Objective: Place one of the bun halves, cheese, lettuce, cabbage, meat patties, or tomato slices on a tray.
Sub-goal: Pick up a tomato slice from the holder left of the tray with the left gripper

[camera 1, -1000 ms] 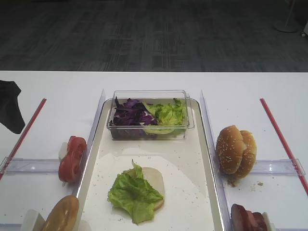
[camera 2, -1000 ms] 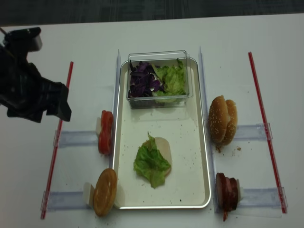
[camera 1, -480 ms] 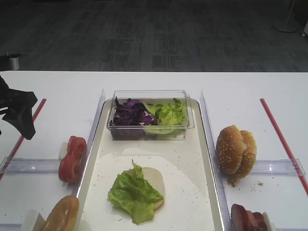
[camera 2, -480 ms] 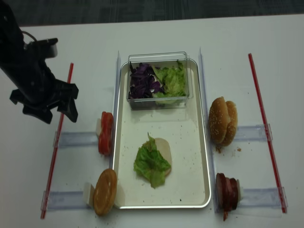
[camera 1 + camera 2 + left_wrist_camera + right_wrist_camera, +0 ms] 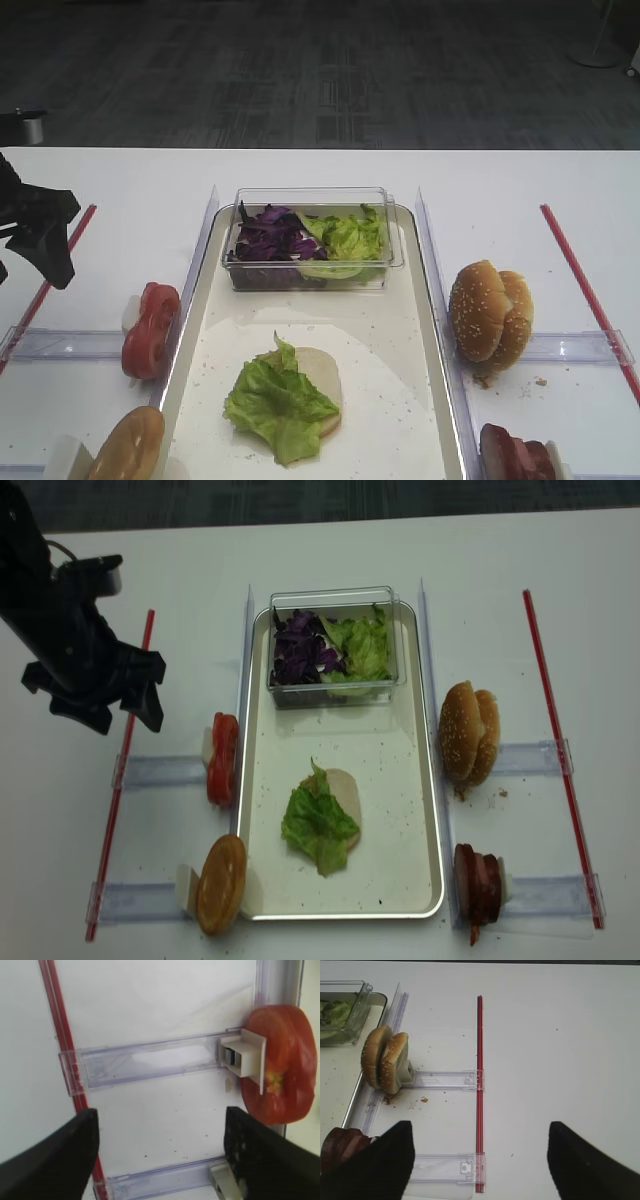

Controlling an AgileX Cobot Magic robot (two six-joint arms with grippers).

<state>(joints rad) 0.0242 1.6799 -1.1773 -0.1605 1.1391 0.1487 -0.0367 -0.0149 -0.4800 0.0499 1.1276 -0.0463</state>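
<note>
Swinging in from the left edge of the table, the left gripper (image 5: 118, 702) now hangs much nearer the tomato slices (image 5: 222, 759) than it did a second ago, and over the last half second it has barely shifted. Its jaws stand wide apart with nothing between them; in the wrist view the two dark fingers (image 5: 52, 1160) frame bare table, with the tomato (image 5: 280, 1062) off to one side against its white stop.

On the tray (image 5: 415, 810) the stack is only begun: a pale bun half (image 5: 342, 790) lies near the middle with a lettuce (image 5: 316, 825) leaf draped over it. The clear box (image 5: 335, 640) at the tray's far end holds cabbage (image 5: 298, 650) and more lettuce. Off the tray's right edge, the sesame buns (image 5: 468, 732) stand on edge in their rack, and the dark slabs (image 5: 478, 885) wait near the right front corner. A brown round (image 5: 220, 882) leans by the left front corner.

My guess: tomato goes next, with the pick still to come. The right gripper (image 5: 480, 1162) idles, open and empty, over the right side of the table.
</note>
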